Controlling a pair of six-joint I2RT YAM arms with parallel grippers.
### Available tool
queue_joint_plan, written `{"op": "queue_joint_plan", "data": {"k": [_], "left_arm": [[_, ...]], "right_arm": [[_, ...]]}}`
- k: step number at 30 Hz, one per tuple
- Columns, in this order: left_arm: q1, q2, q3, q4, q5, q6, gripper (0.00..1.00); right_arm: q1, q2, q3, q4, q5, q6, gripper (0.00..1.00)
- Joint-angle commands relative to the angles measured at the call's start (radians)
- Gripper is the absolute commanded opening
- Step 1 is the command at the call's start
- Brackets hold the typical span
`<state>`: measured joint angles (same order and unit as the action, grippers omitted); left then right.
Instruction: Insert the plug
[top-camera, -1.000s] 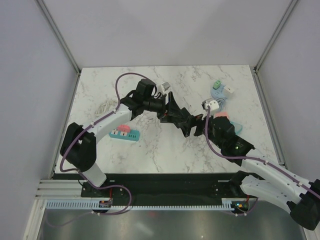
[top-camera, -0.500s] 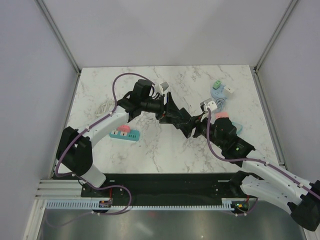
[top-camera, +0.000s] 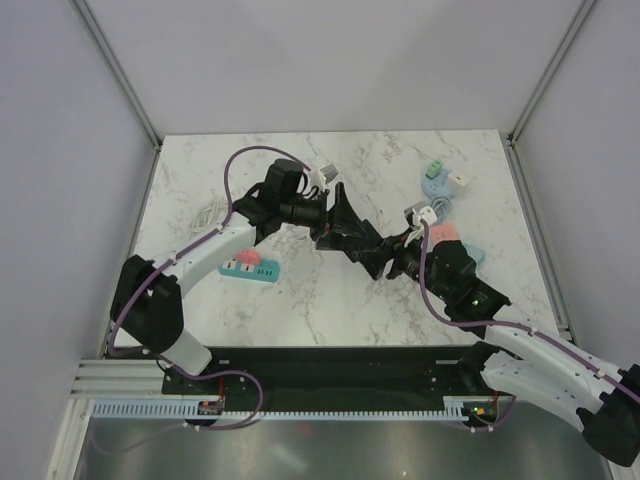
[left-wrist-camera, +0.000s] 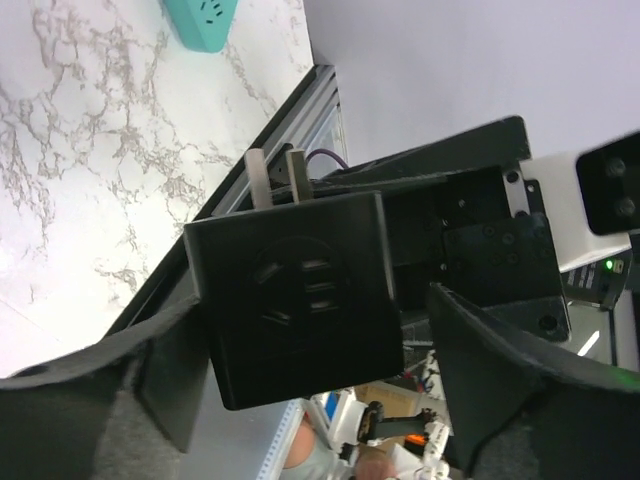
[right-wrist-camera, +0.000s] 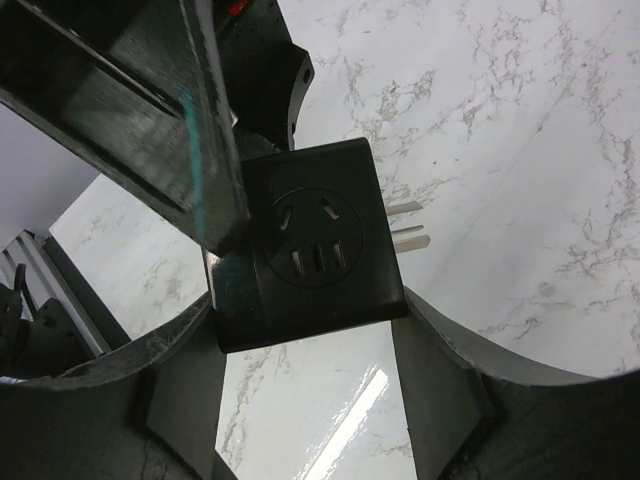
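Observation:
A black cube plug (top-camera: 378, 250) with a socket face and metal prongs (right-wrist-camera: 410, 235) hangs above the middle of the marble table (top-camera: 330, 300), between both arms. My right gripper (top-camera: 392, 262) is shut on it; in the right wrist view the plug (right-wrist-camera: 315, 245) sits pinched between both fingers. My left gripper (top-camera: 362, 243) stands open around the same plug (left-wrist-camera: 300, 300), with a clear gap at its right finger (left-wrist-camera: 480, 350). The teal power strip (top-camera: 250, 267) lies on the table to the left, with a pink and a white plug in it.
A second teal strip with a pink plug (top-camera: 455, 240) lies right of the grippers, a white plug (top-camera: 425, 212) behind it. A blue round piece with green and white adapters (top-camera: 440, 178) sits far right. A white cable (top-camera: 207, 212) lies at left.
The right gripper has shut on the black plug, and the left gripper's jaws have then opened off it. Both arms stay nearly in place at mid-table.

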<state>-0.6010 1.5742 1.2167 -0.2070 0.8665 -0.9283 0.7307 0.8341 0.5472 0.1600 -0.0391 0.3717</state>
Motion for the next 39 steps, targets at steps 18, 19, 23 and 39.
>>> {"op": "queue_joint_plan", "data": {"k": [18, 19, 23, 39], "left_arm": [[0.098, -0.287, 0.014, 0.09, -0.389, 0.716, 0.9], [0.098, -0.31, 0.014, 0.11, -0.389, 0.758, 0.9], [0.095, -0.428, -0.155, 0.252, -0.348, 0.968, 0.9], [-0.187, -0.52, -0.344, 0.59, -0.329, 1.244, 1.0]], "right_arm": [[-0.016, -0.141, 0.149, -0.246, 0.064, 0.312, 0.0], [-0.017, -0.15, 0.154, -0.246, 0.07, 0.334, 0.0], [-0.024, -0.202, 0.181, -0.241, 0.12, 0.462, 0.0], [-0.025, -0.194, 0.071, 0.121, -0.064, 0.881, 0.0]]}}
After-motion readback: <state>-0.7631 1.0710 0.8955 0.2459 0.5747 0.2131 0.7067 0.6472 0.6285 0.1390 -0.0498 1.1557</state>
